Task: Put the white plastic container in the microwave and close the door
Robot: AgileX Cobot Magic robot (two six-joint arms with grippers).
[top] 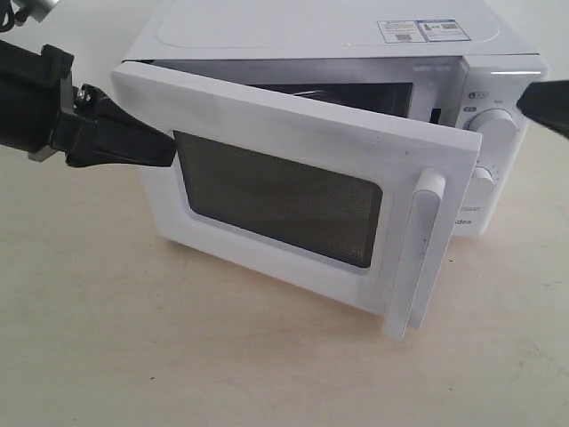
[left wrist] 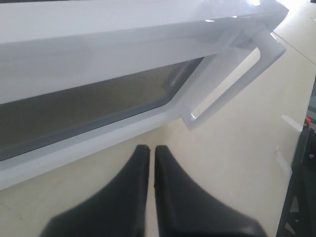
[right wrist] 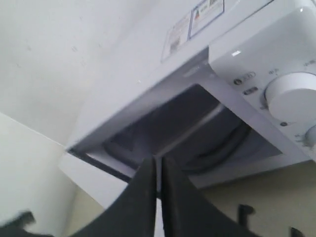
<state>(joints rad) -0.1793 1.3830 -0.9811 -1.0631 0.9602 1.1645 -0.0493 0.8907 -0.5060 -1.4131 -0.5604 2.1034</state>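
Nearest us, across the tabletop (top: 160, 356), we see the door (top: 293, 133) standing partly open. It's hinged at left, handle (top: 425, 222) edge swung out toward the cam, dark mesh window (top: 276, 200) facing us. By the window's hinge-side edge sits the left gripper (top: 169, 151). Its fingers (left wrist: 123, 197) are pressed together w/ nothing btwn them, tips right at the door's outer face; contact we can't confirm.

Behind the door is the microwave (top: 311, 36) body, w/ two knobs (top: 493, 124) on its right panel. White plastic container: we can't make it out, since the cavity is mostly hidden by the door and is dim & blurred in the right wrist view. The right gripper (top: 540, 100) pokes in near the panel's upper right, fingers (right wrist: 140, 197) closed tight, empty. Farthest back, stickers (top: 422, 31) on top.
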